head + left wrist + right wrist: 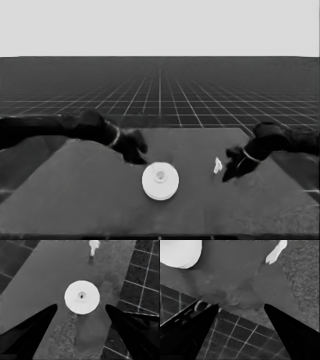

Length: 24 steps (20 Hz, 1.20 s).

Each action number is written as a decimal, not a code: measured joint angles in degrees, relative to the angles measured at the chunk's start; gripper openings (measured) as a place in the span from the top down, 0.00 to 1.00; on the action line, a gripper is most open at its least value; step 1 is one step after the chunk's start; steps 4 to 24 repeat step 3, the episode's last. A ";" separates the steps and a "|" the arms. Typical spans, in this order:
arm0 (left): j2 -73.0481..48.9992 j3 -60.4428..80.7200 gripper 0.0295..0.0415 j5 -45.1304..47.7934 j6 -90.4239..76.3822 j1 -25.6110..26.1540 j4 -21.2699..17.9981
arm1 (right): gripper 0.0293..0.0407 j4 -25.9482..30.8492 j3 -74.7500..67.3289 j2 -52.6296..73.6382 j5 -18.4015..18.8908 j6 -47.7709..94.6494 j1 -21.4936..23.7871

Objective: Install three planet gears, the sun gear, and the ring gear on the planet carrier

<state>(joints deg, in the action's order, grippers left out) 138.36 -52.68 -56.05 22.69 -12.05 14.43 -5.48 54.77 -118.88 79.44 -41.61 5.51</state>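
Head view shows the larger round part [160,181] capping the stack, both grippers, left [136,150] and right [231,165], spread wide and empty, so back away without nudging it.

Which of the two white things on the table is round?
The larger round part, mid-table near the left gripper. The thin white piece beside the right gripper is small and jagged.

Dark table [90,200] on gridded floor [160,95] (pale band above)
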 joint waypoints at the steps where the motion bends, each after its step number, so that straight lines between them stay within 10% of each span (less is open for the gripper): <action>1: -16.28 11.63 0.12 7.09 -17.61 -3.21 1.39 | 0.16 1.70 13.17 -6.34 3.16 -2.47 1.32; 3: -30.68 22.84 0.23 13.76 -34.08 -6.04 2.66 | 0.19 2.44 28.29 -13.61 6.27 -3.29 1.56; 24: -30.68 22.84 0.23 13.76 -34.08 -6.04 2.66 | 0.19 2.44 28.29 -13.61 6.27 -3.29 1.56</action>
